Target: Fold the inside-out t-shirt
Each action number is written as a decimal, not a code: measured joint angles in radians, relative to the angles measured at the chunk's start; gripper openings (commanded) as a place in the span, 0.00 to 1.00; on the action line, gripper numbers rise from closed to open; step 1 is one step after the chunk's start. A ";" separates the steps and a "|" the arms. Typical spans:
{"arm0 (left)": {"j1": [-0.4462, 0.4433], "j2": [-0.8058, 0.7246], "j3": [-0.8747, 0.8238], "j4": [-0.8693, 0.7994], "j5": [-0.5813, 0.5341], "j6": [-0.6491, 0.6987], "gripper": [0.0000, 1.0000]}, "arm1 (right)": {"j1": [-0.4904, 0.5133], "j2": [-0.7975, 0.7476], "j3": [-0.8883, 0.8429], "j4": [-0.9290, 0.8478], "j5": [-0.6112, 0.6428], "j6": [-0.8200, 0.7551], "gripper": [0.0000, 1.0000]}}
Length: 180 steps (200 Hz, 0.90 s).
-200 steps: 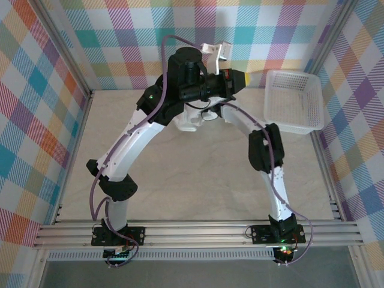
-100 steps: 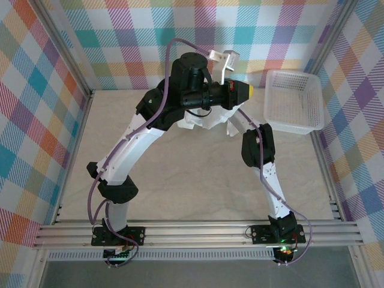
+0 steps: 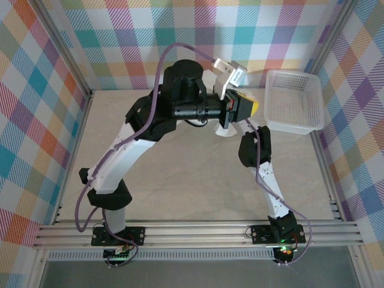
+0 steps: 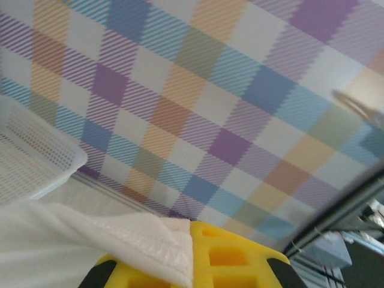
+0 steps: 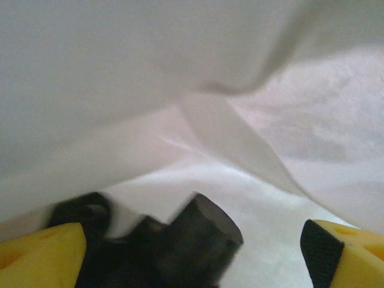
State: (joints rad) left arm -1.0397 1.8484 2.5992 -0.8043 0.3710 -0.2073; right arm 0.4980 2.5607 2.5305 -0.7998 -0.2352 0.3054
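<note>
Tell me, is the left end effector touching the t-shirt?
Touching. The left wrist view shows the t-shirt clamped in the shut left end effector.

T-shirt cut off btm-left (L wrist cam), basket too.

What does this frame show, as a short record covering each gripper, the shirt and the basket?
left gripper: raised high, shut on the t-shirt
right gripper: open, white cloth close ahead of it
t-shirt: white, hanging from the left gripper, not yet folded
basket: white mesh, at the far right corner of the table
</note>
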 measured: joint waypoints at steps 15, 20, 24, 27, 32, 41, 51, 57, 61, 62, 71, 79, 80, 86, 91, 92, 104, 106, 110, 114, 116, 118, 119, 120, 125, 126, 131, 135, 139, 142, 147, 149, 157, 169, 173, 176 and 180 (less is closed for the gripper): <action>-0.022 -0.030 0.000 -0.010 0.015 0.048 0.00 | 0.003 0.046 -0.002 -0.047 0.027 -0.025 0.99; -0.026 -0.039 0.000 -0.012 0.019 0.061 0.00 | 0.004 0.062 -0.005 -0.060 0.035 -0.032 0.98; -0.028 -0.046 -0.003 -0.013 0.022 0.071 0.00 | 0.004 0.074 -0.009 -0.072 0.041 -0.037 0.97; -0.030 -0.053 -0.005 -0.013 0.023 0.077 0.00 | 0.006 0.082 -0.013 -0.079 0.042 -0.040 0.95; -0.031 -0.063 -0.012 -0.014 0.021 0.087 0.00 | 0.007 0.092 -0.020 -0.092 0.044 -0.047 0.91; -0.031 -0.088 -0.037 -0.013 0.005 0.102 0.00 | 0.011 0.103 -0.027 -0.101 0.055 -0.063 0.85; -0.031 -0.117 -0.076 -0.008 -0.023 0.116 0.00 | 0.014 0.093 -0.027 -0.109 0.053 -0.077 0.76; -0.031 -0.129 -0.094 -0.006 -0.049 0.121 0.00 | 0.016 0.090 -0.032 -0.113 0.053 -0.085 0.69; -0.032 -0.136 -0.105 -0.006 -0.069 0.124 0.00 | 0.018 0.089 -0.038 -0.114 0.054 -0.082 0.67; -0.032 -0.138 -0.108 -0.006 -0.078 0.124 0.00 | 0.018 0.088 -0.042 -0.114 0.056 -0.090 0.67; -0.034 -0.147 -0.124 -0.006 -0.133 0.128 0.00 | 0.024 0.083 -0.074 -0.113 0.061 -0.098 0.66; -0.034 -0.149 -0.130 -0.007 -0.184 0.130 0.00 | 0.028 0.065 -0.105 -0.099 0.066 -0.105 0.63; -0.034 -0.149 -0.131 -0.007 -0.195 0.130 0.00 | 0.029 0.060 -0.111 -0.098 0.067 -0.106 0.62; -0.034 -0.149 -0.136 -0.008 -0.238 0.132 0.00 | 0.033 0.041 -0.142 -0.095 0.067 -0.109 0.55; -0.034 -0.149 -0.140 -0.011 -0.277 0.134 0.00 | 0.036 0.024 -0.175 -0.096 0.066 -0.119 0.47; -0.033 -0.149 -0.141 -0.012 -0.282 0.134 0.00 | 0.037 0.021 -0.180 -0.096 0.066 -0.118 0.44; -0.033 -0.149 -0.152 -0.027 -0.381 0.138 0.00 | 0.045 -0.015 -0.254 -0.089 0.067 -0.142 0.26; -0.033 -0.149 -0.153 -0.031 -0.398 0.138 0.00 | 0.046 -0.021 -0.266 -0.088 0.067 -0.140 0.23; -0.031 -0.149 -0.157 -0.039 -0.435 0.138 0.00 | 0.048 -0.032 -0.286 -0.089 0.068 -0.153 0.15; -0.027 -0.149 -0.158 -0.048 -0.464 0.138 0.00 | 0.049 -0.039 -0.304 -0.089 0.067 -0.153 0.08; -0.023 -0.148 -0.159 -0.053 -0.486 0.137 0.00 | 0.050 -0.043 -0.313 -0.091 0.067 -0.156 0.04; -0.018 -0.148 -0.160 -0.059 -0.502 0.134 0.00 | 0.051 -0.048 -0.324 -0.090 0.067 -0.164 0.00; -0.016 -0.148 -0.160 -0.060 -0.507 0.133 0.00 | 0.051 -0.050 -0.331 -0.088 0.067 -0.163 0.00; -0.014 -0.148 -0.161 -0.063 -0.518 0.133 0.00 | 0.052 -0.052 -0.334 -0.088 0.067 -0.163 0.00; -0.002 -0.146 -0.162 -0.077 -0.553 0.125 0.00 | 0.051 -0.065 -0.360 -0.085 0.062 -0.167 0.00; 0.000 -0.146 -0.162 -0.079 -0.558 0.124 0.00 | 0.051 -0.066 -0.364 -0.083 0.059 -0.166 0.00; 0.019 -0.144 -0.162 -0.095 -0.588 0.116 0.00 | 0.051 -0.086 -0.389 -0.077 0.051 -0.169 0.00; 0.035 -0.143 -0.162 -0.106 -0.610 0.112 0.00 | 0.052 -0.101 -0.418 -0.072 0.051 -0.171 0.00; 0.069 -0.140 -0.162 -0.118 -0.624 0.100 0.00 | 0.051 -0.119 -0.449 -0.064 0.042 -0.173 0.00; 0.089 -0.138 -0.162 -0.126 -0.640 0.094 0.00 | 0.051 -0.131 -0.474 -0.060 0.032 -0.173 0.00; 0.140 -0.131 -0.162 -0.141 -0.656 0.082 0.00 | 0.052 -0.163 -0.526 -0.047 0.016 -0.172 0.00; 0.162 -0.127 -0.162 -0.148 -0.667 0.074 0.00 | 0.051 -0.176 -0.552 -0.038 0.009 -0.172 0.00; 0.253 -0.111 -0.172 -0.162 -0.689 0.055 0.00 | 0.051 -0.237 -0.649 -0.012 -0.016 -0.166 0.00; 0.396 -0.085 -0.211 -0.172 -0.719 0.026 0.00 | 0.051 -0.339 -0.800 0.026 -0.062 -0.156 0.00; 0.449 -0.071 -0.235 -0.172 -0.719 0.015 0.00 | 0.052 -0.380 -0.851 0.042 -0.080 -0.151 0.00; 0.478 -0.062 -0.249 -0.175 -0.721 0.007 0.00 | 0.052 -0.406 -0.879 0.048 -0.092 -0.149 0.00; 0.520 -0.048 -0.270 -0.176 -0.715 -0.004 0.00 | 0.052 -0.449 -0.923 0.066 -0.110 -0.143 0.00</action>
State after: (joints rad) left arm -0.5194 1.8004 2.3287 -0.9802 -0.3443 -0.2111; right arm 0.5499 2.1120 1.6073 -0.7338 -0.3450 0.1623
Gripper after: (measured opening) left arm 0.058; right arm 0.051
